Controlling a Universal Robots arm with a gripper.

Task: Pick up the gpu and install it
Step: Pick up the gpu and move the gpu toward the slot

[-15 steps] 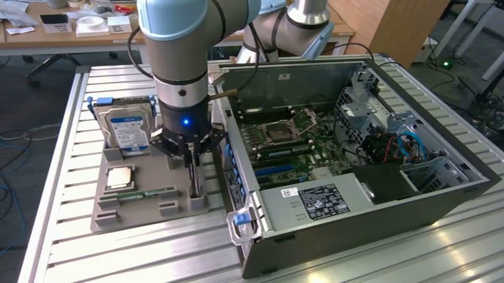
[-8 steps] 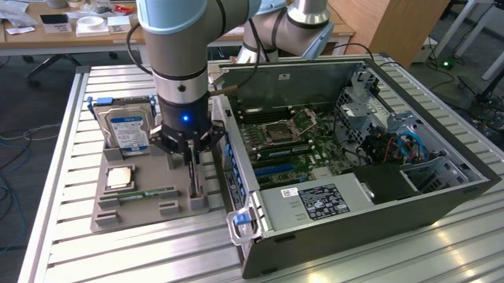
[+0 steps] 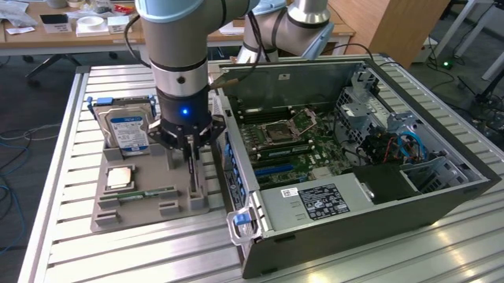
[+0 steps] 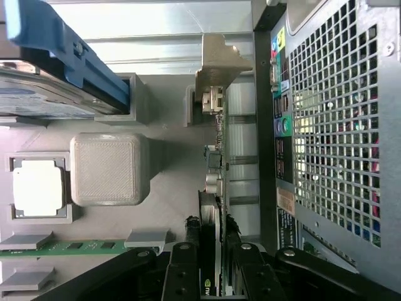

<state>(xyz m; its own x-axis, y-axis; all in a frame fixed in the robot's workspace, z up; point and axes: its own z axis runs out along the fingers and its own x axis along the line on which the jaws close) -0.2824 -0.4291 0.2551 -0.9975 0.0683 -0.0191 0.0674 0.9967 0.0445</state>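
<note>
The gpu [image 4: 217, 157] stands on its long edge in a slot of the grey holder [image 3: 110, 219], with its metal bracket end toward the holder's far side. My gripper [image 4: 213, 263] has come straight down over it, and the black fingers [image 4: 185, 266] press against both faces of the card. In the exterior view the gripper [image 3: 191, 154] hangs just beside the open computer case [image 3: 346, 194], with the thin dark gpu [image 3: 193, 180] running down from it into the holder. The motherboard [image 3: 291, 141] lies exposed inside the case.
On the holder also sit a silver hard drive with a blue label [image 3: 126, 131], a square processor [image 3: 120, 177] and a green memory stick [image 3: 150, 193]. The case's perforated rear wall [image 4: 338, 125] stands close beside the card. All rests on a slatted metal table [image 3: 157, 253].
</note>
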